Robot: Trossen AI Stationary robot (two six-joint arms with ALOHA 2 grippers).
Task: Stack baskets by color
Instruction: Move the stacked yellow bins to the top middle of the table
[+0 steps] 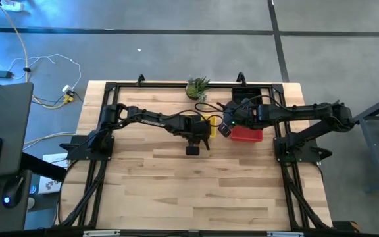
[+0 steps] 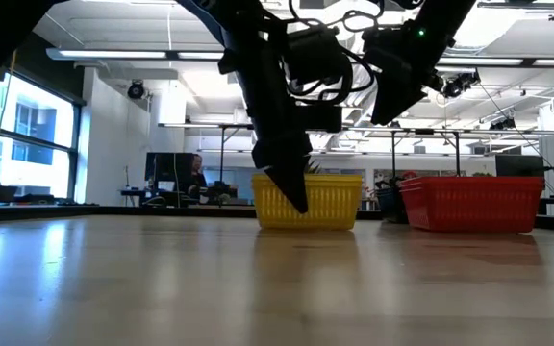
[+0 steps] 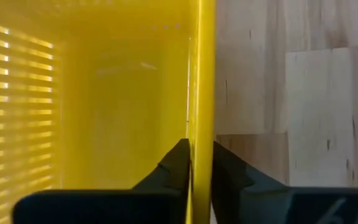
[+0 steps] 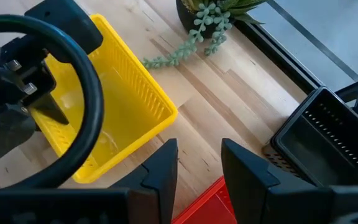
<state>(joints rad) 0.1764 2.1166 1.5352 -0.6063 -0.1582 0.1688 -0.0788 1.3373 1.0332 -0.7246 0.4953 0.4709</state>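
Observation:
A yellow basket [image 1: 211, 124] [image 2: 320, 202] stands on its base on the wooden table, near the middle of the far half. My left gripper [image 3: 201, 163] [image 2: 294, 192] comes down on it and is shut on one side wall. A red basket [image 1: 247, 135] [image 2: 469, 204] stands on the table just to its right. Above the red basket's far-left corner my right gripper [image 4: 199, 163] [image 1: 227, 126] hangs open, with nothing between its fingers. A black basket [image 4: 319, 140] [image 1: 245, 99] sits behind the red one at the far edge. My left gripper has the yellow basket's side wall at its top rim [image 3: 202, 134], with one finger [image 3: 179, 163] inside the basket and the other [image 3: 225, 167] outside. The fingers slant down from above. The basket stands upright with its base on the table.
A small potted green plant [image 1: 198, 86] [image 4: 213, 18] stands at the far edge behind the yellow basket. A black frame [image 1: 110, 85] runs around the table. The near half of the tabletop [image 1: 196, 191] is bare wood.

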